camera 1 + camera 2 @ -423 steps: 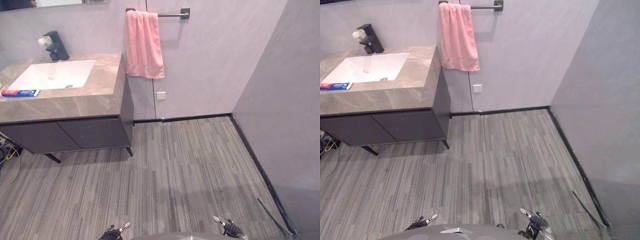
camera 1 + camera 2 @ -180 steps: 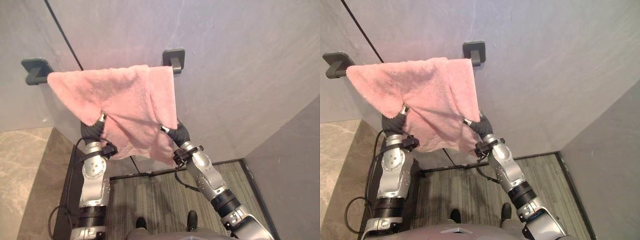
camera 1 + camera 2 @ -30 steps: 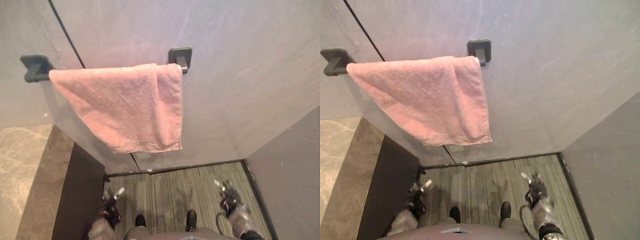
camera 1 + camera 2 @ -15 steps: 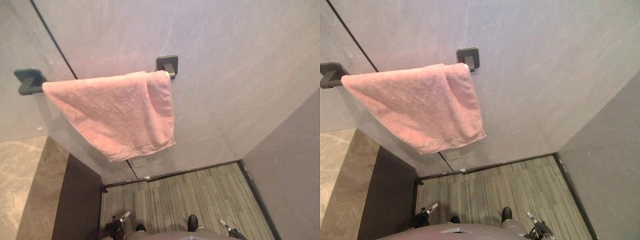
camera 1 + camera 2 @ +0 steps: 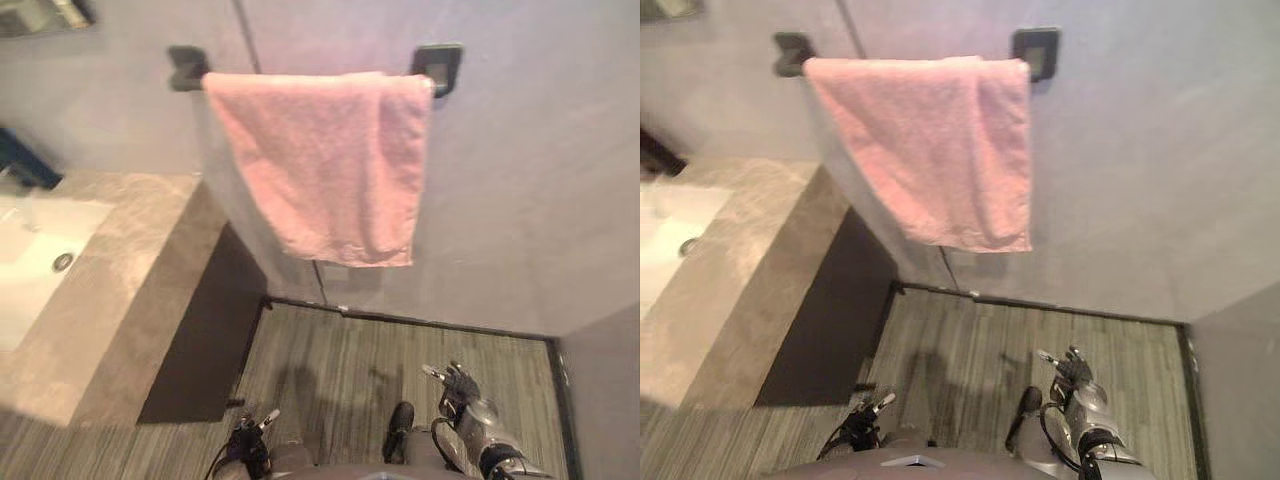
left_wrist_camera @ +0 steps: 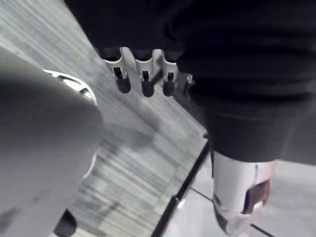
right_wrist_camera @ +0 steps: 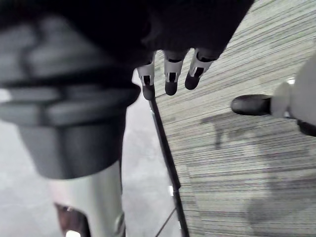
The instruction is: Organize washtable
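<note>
Left eye view: the towel (image 5: 320, 160) is hanging spread over the rail (image 5: 188, 72), with the counter (image 5: 130, 290) and sink (image 5: 25, 260) sitting off to the left.

Right eye view: left hand (image 5: 866, 414) and right hand (image 5: 1072, 372) are dangling low over the floor (image 5: 970, 350).

Left wrist view: fingers (image 6: 143, 81) are hanging loose, gripping nothing.

Right wrist view: same deal, fingers (image 7: 170, 81) relaxed and empty.

I'd be squaring up to the counter before reaching.

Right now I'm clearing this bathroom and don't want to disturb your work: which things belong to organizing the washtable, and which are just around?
Job in hand:
pink towel, draped over the towel rail
washtable countertop
sink basin

Just around:
striped floor
dark cabinet front
grey wall

Left hand and right hand hang open, empty.
</note>
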Motion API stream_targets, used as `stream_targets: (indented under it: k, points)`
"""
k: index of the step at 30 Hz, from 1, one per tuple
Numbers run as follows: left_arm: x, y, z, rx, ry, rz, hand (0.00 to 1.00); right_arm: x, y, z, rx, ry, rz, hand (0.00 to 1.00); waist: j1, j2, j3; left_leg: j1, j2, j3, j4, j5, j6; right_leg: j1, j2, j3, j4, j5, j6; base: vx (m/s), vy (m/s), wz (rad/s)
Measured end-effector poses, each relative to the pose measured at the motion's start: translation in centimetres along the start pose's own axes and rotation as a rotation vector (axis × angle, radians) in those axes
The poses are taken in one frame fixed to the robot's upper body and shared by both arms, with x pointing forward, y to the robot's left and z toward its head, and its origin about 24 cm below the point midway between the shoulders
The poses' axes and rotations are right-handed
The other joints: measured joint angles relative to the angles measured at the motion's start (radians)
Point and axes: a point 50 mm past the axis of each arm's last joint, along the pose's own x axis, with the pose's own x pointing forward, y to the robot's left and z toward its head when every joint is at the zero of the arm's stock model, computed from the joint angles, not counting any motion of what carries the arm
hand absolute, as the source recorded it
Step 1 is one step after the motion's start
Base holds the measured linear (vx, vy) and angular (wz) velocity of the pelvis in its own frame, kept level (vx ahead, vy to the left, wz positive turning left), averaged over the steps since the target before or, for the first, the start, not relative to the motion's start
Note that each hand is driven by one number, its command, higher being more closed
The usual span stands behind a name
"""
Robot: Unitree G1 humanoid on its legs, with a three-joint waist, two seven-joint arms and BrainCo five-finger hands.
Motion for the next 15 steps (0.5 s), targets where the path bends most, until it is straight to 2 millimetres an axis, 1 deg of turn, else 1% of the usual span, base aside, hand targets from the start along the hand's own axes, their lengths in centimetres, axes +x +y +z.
stream_targets:
  k: [1,2,3,4,5,6,7,8,9,10,11,12,13,14,15]
  points:
    - [0.0,0.7,0.1,0.019,0.003,0.018,0.00,-0.2,-0.2,-0.9,-0.004,0.022,-0.004,0.00,-0.001,0.009,-0.008,0.038,-0.010,-0.008,-0.102,-0.081,0.017,-0.010,-0.002,-0.027,-0.001,0.018,0.004,0.09,0.083,0.33]
    - [0.0,0.8,-0.3,0.034,0.020,0.021,0.00,-0.2,-0.2,-0.9,-0.004,0.023,-0.006,0.00,-0.003,0.018,-0.012,0.046,-0.012,-0.010,-0.156,-0.119,0.035,-0.034,0.002,-0.034,0.019,0.018,0.003,0.05,0.140,0.31]
    - [0.0,0.7,-0.4,0.047,0.032,0.016,0.00,-0.2,-0.3,-1.0,-0.003,0.028,-0.009,0.00,-0.009,0.025,-0.014,0.065,-0.031,-0.006,-0.264,-0.168,0.064,-0.081,-0.004,-0.043,0.063,0.016,0.000,-0.02,0.189,0.28]
    - [0.3,0.2,0.2,0.063,0.030,0.003,0.00,-0.2,-0.6,-1.1,0.008,0.034,-0.020,0.00,-0.009,0.005,-0.003,0.092,-0.070,-0.006,-0.360,-0.178,0.076,-0.119,-0.036,-0.044,0.107,0.015,0.000,-0.06,0.210,0.35]
    - [0.5,0.0,0.4,0.076,0.025,-0.003,0.00,-0.3,-0.8,-1.3,0.012,0.044,-0.030,0.00,-0.009,-0.008,0.005,0.104,-0.091,-0.008,-0.390,-0.177,0.077,-0.128,-0.058,-0.043,0.128,0.015,0.000,-0.16,0.228,0.31]
    - [0.6,-0.3,0.9,0.101,0.016,-0.014,0.00,-0.4,-1.5,-1.8,0.014,0.063,-0.050,0.00,-0.008,-0.027,0.014,0.129,-0.134,-0.017,-0.445,-0.165,0.096,-0.133,-0.099,-0.036,0.160,0.018,0.005,-0.22,0.239,0.18]
    - [0.6,-0.3,0.9,0.134,0.014,-0.023,0.00,-0.6,-2.1,-2.4,0.003,0.079,-0.064,0.00,-0.012,-0.044,0.017,0.167,-0.180,-0.022,-0.505,-0.139,0.135,-0.133,-0.134,-0.012,0.179,0.027,0.028,-0.22,0.247,0.10]
    - [0.6,-0.2,0.9,0.152,0.014,-0.025,0.00,-0.8,-2.3,-2.7,-0.007,0.088,-0.066,0.00,-0.016,-0.050,0.016,0.181,-0.202,-0.025,-0.529,-0.127,0.151,-0.132,-0.146,0.000,0.179,0.037,0.044,-0.19,0.261,0.01]
    - [0.6,0.1,0.8,0.174,0.021,-0.024,0.00,-0.8,-2.4,-2.9,-0.016,0.091,-0.064,0.00,-0.028,-0.061,0.010,0.180,-0.232,-0.027,-0.541,-0.116,0.170,-0.133,-0.156,0.060,0.151,0.081,0.093,-0.17,0.269,-0.04]
    - [0.6,0.4,0.7,0.174,0.028,-0.016,0.00,-0.8,-2.3,-2.9,-0.035,0.094,-0.058,0.00,-0.029,-0.066,0.008,0.167,-0.247,-0.020,-0.528,-0.109,0.181,-0.138,-0.155,0.123,0.123,0.136,0.114,-0.10,0.298,-0.06]
    - [0.6,0.4,0.5,0.171,0.036,-0.013,0.00,-0.7,-2.1,-2.7,-0.036,0.087,-0.053,0.00,-0.029,-0.067,0.006,0.145,-0.247,-0.017,-0.509,-0.104,0.193,-0.155,-0.148,0.205,0.159,0.132,0.125,0.09,0.146,0.01]
    - [0.6,0.5,0.5,0.170,0.036,-0.010,0.00,-0.7,-2.1,-2.7,-0.036,0.087,-0.052,0.00,-0.030,-0.068,0.007,0.132,-0.244,-0.023,-0.497,-0.104,0.209,-0.166,-0.148,0.232,0.242,0.080,0.116,0.42,-0.137,0.52]
    - [0.6,0.8,0.7,0.169,0.032,0.002,0.00,-0.9,-2.1,-3.2,-0.034,0.102,-0.053,0.00,-0.028,-0.073,0.007,0.097,-0.240,-0.068,-0.477,-0.090,0.235,-0.167,-0.144,0.269,0.433,-0.057,0.104,0.49,-0.279,0.79]
    - [0.6,0.9,0.7,0.167,0.028,0.004,0.00,-1.0,-2.0,-3.5,-0.028,0.111,-0.052,0.00,-0.026,-0.080,0.004,0.083,-0.240,-0.089,-0.473,-0.085,0.243,-0.162,-0.141,0.290,0.495,-0.097,0.106,0.54,-0.345,1.29]
    - [0.6,1.0,0.8,0.153,0.022,0.010,0.00,-1.2,-1.9,-4.0,-0.014,0.123,-0.052,0.00,-0.023,-0.095,-0.001,0.063,-0.244,-0.137,-0.465,-0.079,0.252,-0.138,-0.125,0.340,0.595,-0.159,0.126,0.43,-0.278,1.34]
